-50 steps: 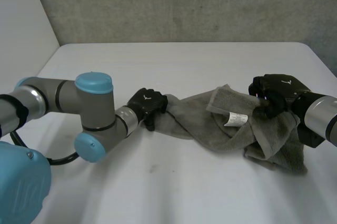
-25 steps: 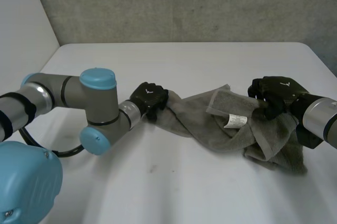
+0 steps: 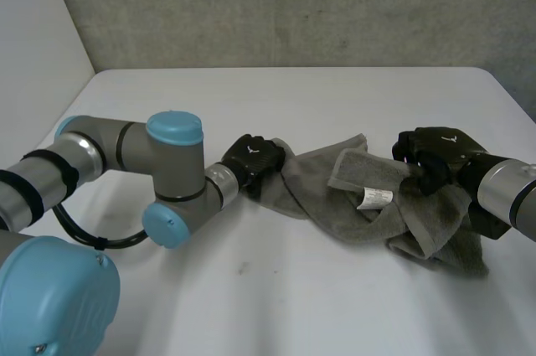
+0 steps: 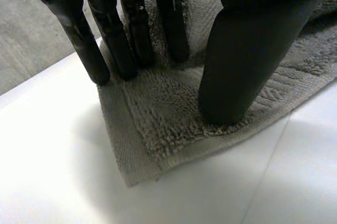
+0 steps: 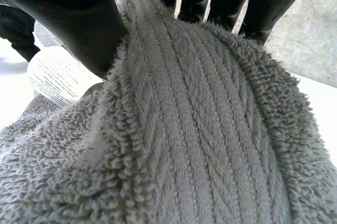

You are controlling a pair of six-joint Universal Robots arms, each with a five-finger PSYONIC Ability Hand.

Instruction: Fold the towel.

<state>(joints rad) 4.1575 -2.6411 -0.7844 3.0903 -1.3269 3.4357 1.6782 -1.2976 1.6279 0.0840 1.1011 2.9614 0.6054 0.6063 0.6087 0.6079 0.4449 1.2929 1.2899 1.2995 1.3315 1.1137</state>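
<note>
Table [image 3: 293, 297]: white, under towel.
Towel [image 3: 322, 184]: grey, crumpled, strung between my hands.
My left hand [image 3: 255, 157]: on towel's corner, fingers and thumb straight, tips pressing cloth down.
My right hand [image 3: 435, 151]: towel's opposite end, thumb and fingers pinching raised fold.
Label [image 3: 374, 198]: white, on towel.

- One grey towel [image 3: 335, 193] — a single cloth.
- One white label [image 3: 374, 198], on the towel.
- One white table [image 3: 276, 289].
- Two arms: the left arm [image 3: 117, 151] and the right arm [image 3: 512, 198].
- Two black hands — the left hand [image 3: 254, 157] and the right hand [image 3: 435, 153], one on each arm.
- One grey wall [image 3: 293, 4].
</note>
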